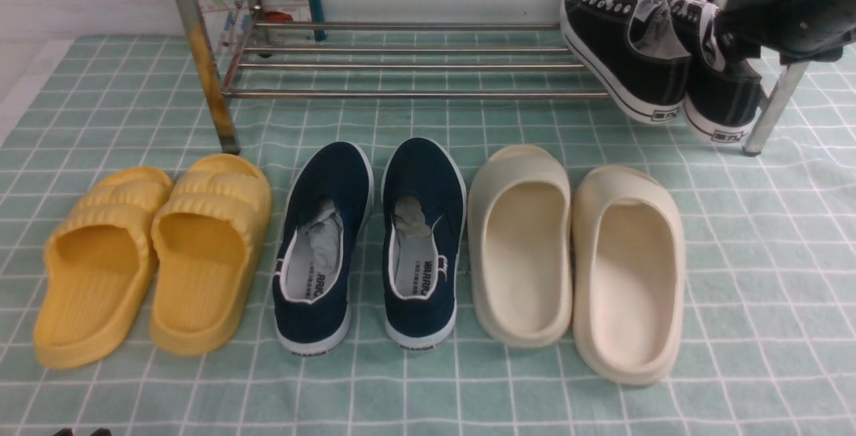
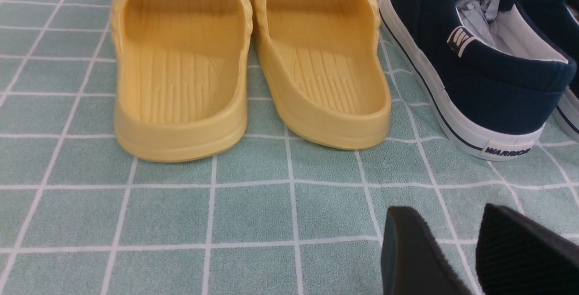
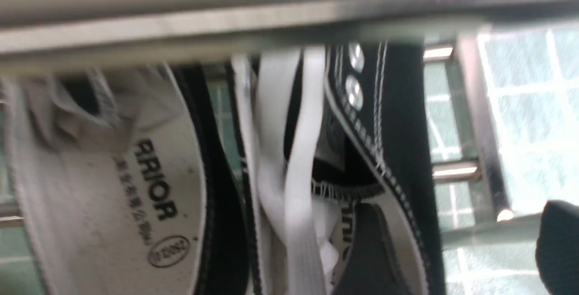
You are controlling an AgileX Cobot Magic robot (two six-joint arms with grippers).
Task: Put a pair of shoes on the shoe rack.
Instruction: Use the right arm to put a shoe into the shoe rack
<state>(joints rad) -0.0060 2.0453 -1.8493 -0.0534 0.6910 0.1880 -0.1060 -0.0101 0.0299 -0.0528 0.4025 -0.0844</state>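
Black sneakers (image 1: 635,61) overhang the shoe rack's (image 1: 414,94) front edge at its right end.

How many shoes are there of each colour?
Yellow slippers: 2
Navy slip-on shoes: 2
Cream slippers: 2
Black sneakers: 2
Total: 8

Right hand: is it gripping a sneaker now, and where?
Nothing is held. The right hand stands open astride one wall of the black sneaker: one finger inside, the other clear.
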